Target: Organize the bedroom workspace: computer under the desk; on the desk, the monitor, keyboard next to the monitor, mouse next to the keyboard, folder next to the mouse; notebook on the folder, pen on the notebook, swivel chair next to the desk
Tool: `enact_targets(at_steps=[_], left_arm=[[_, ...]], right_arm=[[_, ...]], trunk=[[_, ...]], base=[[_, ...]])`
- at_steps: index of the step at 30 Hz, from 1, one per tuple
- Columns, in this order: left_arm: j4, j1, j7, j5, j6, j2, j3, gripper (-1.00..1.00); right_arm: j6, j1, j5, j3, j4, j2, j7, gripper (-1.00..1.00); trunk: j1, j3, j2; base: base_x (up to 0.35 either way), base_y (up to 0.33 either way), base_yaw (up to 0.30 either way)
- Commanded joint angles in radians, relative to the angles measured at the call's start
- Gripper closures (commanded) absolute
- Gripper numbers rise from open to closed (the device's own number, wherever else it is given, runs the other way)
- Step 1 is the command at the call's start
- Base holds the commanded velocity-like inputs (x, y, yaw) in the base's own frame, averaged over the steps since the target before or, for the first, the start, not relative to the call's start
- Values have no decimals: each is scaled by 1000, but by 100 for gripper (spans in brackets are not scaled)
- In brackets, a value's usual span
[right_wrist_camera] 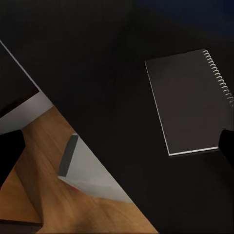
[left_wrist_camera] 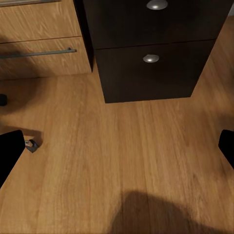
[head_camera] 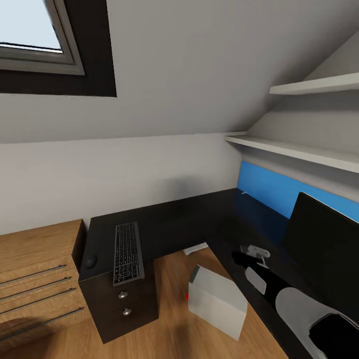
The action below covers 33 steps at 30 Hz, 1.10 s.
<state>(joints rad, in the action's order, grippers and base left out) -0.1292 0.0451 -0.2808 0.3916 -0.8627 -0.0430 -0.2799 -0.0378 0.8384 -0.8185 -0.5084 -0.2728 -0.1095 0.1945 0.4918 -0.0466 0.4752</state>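
The black L-shaped desk [head_camera: 179, 219] fills the corner. On its left wing lies the keyboard [head_camera: 128, 252], with the small dark mouse [head_camera: 91, 261] to its left. The monitor [head_camera: 324, 244] stands on the right wing. The pale grey computer [head_camera: 217, 300] sits on the floor in the desk's inner corner, partly under the desktop edge in the right wrist view [right_wrist_camera: 83, 168]. A dark spiral notebook [right_wrist_camera: 187, 102] lies flat on the desktop. My right gripper [head_camera: 252, 254] [right_wrist_camera: 117, 151] hovers open above the desk, beside the notebook. My left gripper [left_wrist_camera: 117, 156] is open over bare floor.
A light wooden cabinet [head_camera: 35, 264] with bar handles stands left of the desk drawers [left_wrist_camera: 151, 58]. A blue panel [head_camera: 294, 192] runs along the wall behind the monitor, with white shelves [head_camera: 299, 149] above. A small grey object [left_wrist_camera: 31, 145] lies on the floor.
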Motion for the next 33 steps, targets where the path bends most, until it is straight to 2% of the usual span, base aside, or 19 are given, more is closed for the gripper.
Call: enact_targets(at_steps=[1,7,22,28,33], left_arm=[[0,1,-5,6,-3,0,-9,-100],[0,1,-5,6,-2,0,-11,-100],[0,1,-3,5,-2,4,-11,-100],[70,1,-2,4,-3,21,-16,-100],[86,1,-3,3,-4,14,-16,-100]], right_arm=[[-16,1,-10,-8,5,3,5,-100],[-135,1,-8,-10,88,49,4,-100],[-222,1,-10,-8,118,49,4,-100],[-312,1,-9,-8,121,48,3,-100],[-324,1,-9,-7,121,44,3,-100]], trunk=[[1,-2,2],[1,-2,2],[1,-2,2],[1,-2,2],[1,-2,2]], base=[[0,0,0],[0,0,0],[91,-80,0],[12,-12,0],[1,-1,0]])
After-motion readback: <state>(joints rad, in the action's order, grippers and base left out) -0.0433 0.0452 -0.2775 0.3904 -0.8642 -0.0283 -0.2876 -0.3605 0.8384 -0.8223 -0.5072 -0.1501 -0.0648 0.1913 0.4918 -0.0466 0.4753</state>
